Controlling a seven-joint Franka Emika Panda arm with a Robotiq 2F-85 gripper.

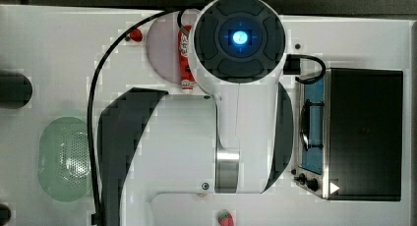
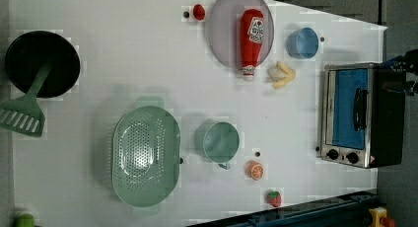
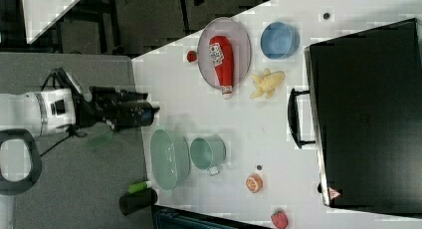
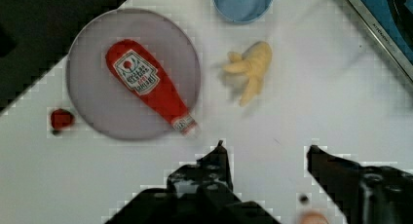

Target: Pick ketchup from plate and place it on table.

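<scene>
Evidently nothing is done yet: the slim red ketchup squeeze bottle (image 4: 148,85) lies flat on the round lilac-pink plate (image 4: 92,107) (cap poking past the rim), while the black gripper (image 4: 265,153) hangs above the white tabletop (image 4: 292,112), fingers apart, empty.

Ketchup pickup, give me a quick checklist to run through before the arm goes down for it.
1. ketchup lying flat on the plate, cap at the rim: ok.
2. gripper open, nothing held: ok.
3. Gripper above the bottle: not ok, it hangs over bare table beside the plate.
4. Nothing stacked on the bottle: ok.
5. Free table for the drop: ok, though the banana lies near.
</scene>
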